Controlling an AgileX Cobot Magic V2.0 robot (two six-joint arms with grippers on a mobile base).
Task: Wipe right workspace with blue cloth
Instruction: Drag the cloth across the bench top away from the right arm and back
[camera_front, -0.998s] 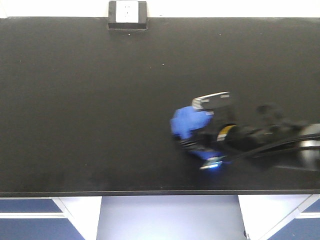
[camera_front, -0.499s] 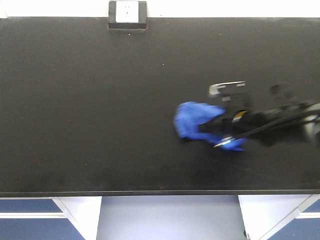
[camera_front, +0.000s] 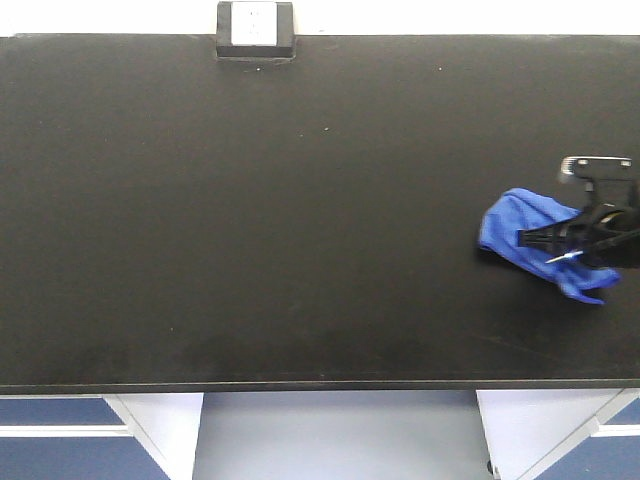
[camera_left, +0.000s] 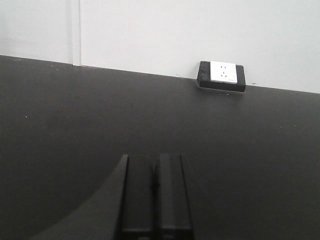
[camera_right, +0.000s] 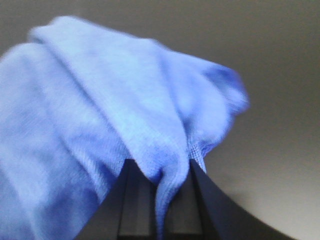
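The blue cloth lies crumpled on the black tabletop near its right edge. My right gripper is shut on a fold of it and comes in from the right. In the right wrist view the cloth fills most of the frame, with a fold pinched between the dark fingers. My left gripper is shut and empty above the bare black top; it does not show in the front view.
A black box with a white power socket sits at the table's back edge, also in the left wrist view. A white wall runs behind it. The table's front edge has blue cabinets below.
My right gripper has dragged the blue cloth from the table's middle right far to the right, close to the right edge. The left gripper's view gives no earlier frame.
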